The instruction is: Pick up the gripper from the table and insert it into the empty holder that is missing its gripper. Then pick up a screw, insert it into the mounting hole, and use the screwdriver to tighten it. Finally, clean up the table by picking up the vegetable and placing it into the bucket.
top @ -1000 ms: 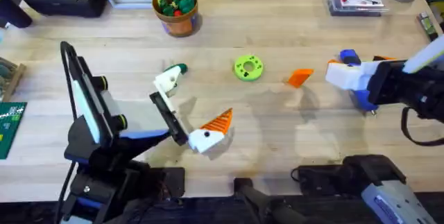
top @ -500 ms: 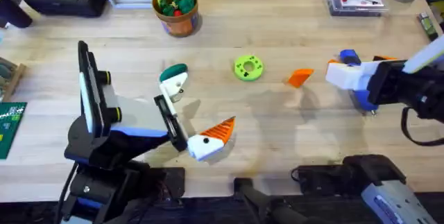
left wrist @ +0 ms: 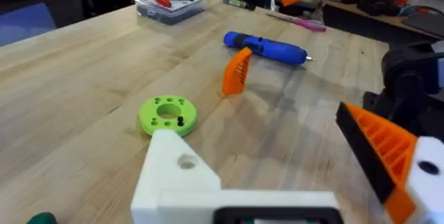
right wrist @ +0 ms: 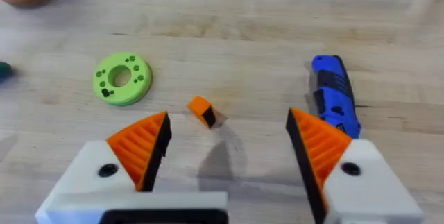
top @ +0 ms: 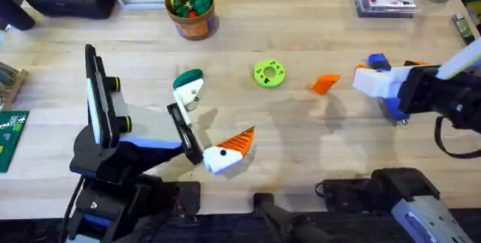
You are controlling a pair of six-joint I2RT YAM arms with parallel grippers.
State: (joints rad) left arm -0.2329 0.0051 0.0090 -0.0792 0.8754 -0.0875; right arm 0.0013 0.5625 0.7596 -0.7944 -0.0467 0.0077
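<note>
One orange gripper (top: 325, 84) (apparently upright) near one screwdriver (top: 385, 92).

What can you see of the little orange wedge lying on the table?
The gripper is a small bright orange wedge that looks like plastic, with ribs along one face. It has no white base. In the left wrist view it stands on edge on the bare wood, leaning a little. It lies between the green disc and the screwdriver, touching neither. Nothing holds it; the right gripper hangs open just short of it.
</note>
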